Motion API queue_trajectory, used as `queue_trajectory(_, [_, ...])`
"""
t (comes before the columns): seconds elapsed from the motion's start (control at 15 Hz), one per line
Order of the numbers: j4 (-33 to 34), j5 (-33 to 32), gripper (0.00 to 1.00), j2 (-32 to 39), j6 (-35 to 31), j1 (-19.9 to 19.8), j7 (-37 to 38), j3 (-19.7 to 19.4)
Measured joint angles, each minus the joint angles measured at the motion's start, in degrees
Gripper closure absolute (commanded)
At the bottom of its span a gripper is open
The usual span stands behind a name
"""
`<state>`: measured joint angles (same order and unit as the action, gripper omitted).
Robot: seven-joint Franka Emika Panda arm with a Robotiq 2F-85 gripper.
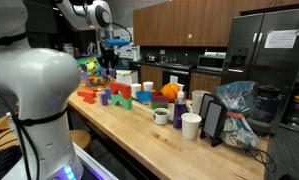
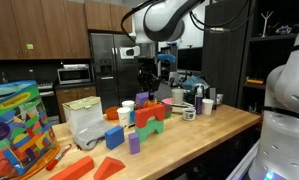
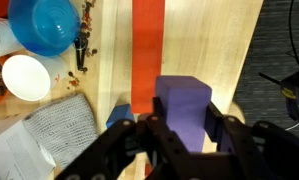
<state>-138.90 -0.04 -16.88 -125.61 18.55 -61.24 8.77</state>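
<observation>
The purple block (image 3: 184,108) is seen in the wrist view pinched between the two fingers of the gripper (image 3: 187,135), whose jaws are pressed against its opposite side faces. It is held over a red arch block. A small blue block (image 3: 117,112) lies just beside the arch block.

The block is judged to be light, soft and not fragile, most likely foam. Its smooth faces may be somewhat slippery, so a grip across two flat parallel sides, near the middle of their height, is best suited.

A blue bowl (image 3: 46,25), a white cup (image 3: 26,77) and a grey cloth (image 3: 61,125) are set to one side, with dark crumbs (image 3: 82,40) scattered near the bowl and the cup.

The block is lifted clear of the counter. In an exterior view the gripper (image 2: 146,80) is shown over a cluster of coloured blocks (image 2: 149,117), but the contact is too small to be made out there.
</observation>
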Motion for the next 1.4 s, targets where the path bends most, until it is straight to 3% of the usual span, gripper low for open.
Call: queue_trajectory(1.4, [1.8,-1.7,0.84,1.2,1.5,-2.9,0.0,-1.1])
